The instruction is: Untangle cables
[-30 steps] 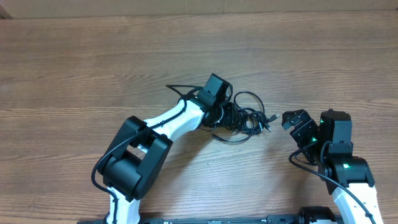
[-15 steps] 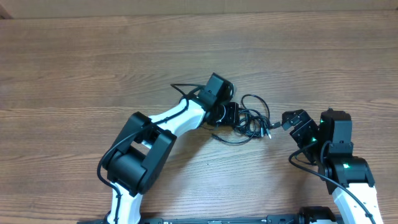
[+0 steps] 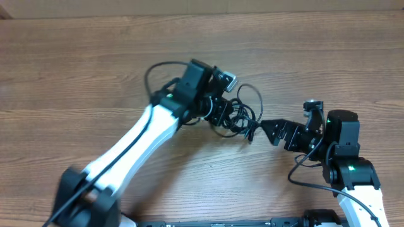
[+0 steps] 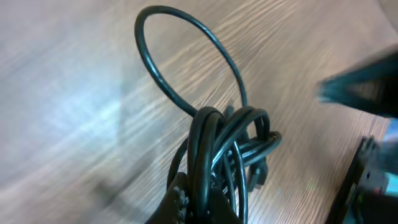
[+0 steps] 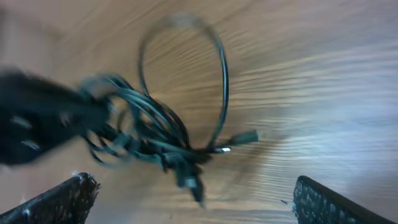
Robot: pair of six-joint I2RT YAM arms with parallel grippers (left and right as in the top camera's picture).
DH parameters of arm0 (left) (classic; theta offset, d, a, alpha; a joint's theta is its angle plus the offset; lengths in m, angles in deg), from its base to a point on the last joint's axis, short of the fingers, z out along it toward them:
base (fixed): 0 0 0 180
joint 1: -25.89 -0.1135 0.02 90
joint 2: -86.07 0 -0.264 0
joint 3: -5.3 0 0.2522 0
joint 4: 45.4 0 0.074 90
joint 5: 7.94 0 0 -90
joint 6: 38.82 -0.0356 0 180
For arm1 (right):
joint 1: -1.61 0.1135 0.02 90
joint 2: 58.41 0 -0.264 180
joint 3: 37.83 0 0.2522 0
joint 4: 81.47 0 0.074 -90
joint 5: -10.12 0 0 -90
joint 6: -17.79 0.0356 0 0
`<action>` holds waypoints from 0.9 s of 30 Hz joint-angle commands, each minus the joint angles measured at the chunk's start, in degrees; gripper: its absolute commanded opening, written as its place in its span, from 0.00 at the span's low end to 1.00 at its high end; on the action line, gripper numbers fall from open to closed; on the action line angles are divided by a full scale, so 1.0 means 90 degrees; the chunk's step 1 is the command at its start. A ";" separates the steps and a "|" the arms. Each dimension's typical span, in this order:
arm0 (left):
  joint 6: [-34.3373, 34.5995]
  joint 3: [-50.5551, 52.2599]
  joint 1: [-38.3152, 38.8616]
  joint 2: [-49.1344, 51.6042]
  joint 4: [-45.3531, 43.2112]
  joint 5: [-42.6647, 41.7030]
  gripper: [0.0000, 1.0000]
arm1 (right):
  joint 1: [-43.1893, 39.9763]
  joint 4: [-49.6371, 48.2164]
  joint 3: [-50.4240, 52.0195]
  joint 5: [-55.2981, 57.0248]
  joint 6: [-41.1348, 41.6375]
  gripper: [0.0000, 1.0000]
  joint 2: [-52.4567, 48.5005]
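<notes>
The cables [image 3: 243, 113] are a tangle of thin black cords at the table's middle. My left gripper [image 3: 218, 112] is shut on the tangle's left side. In the left wrist view the bundle [image 4: 233, 146] rises from between my fingertips [image 4: 178, 202], and one wide loop [image 4: 186, 62] stands out above it. A plug end [image 3: 250, 133] dangles toward my right gripper [image 3: 274, 132]. That gripper is open, just right of the tangle and not touching it. In the right wrist view the cables [image 5: 149, 140] hang blurred ahead of its wide-apart fingers [image 5: 62, 202], with a silvery plug [image 5: 227, 148] at the right.
The wooden table [image 3: 95, 57] runs out of view on all sides but the back. The left arm [image 3: 139, 142] crosses the table diagonally from the lower left. The right arm's base [image 3: 353, 176] stands at the lower right. A pale wall edge [image 3: 202, 5] lies along the back.
My left gripper has shut on the tangle and pulled it up and to the left, with its arm swinging over. My right gripper has reached left toward the cables, still open.
</notes>
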 commanded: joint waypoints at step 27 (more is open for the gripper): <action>-0.2667 -0.0056 0.0104 -0.2297 0.1719 -0.1875 0.04 | 0.0942 0.0039 -0.0792 -0.2059 -0.1243 0.75 0.1214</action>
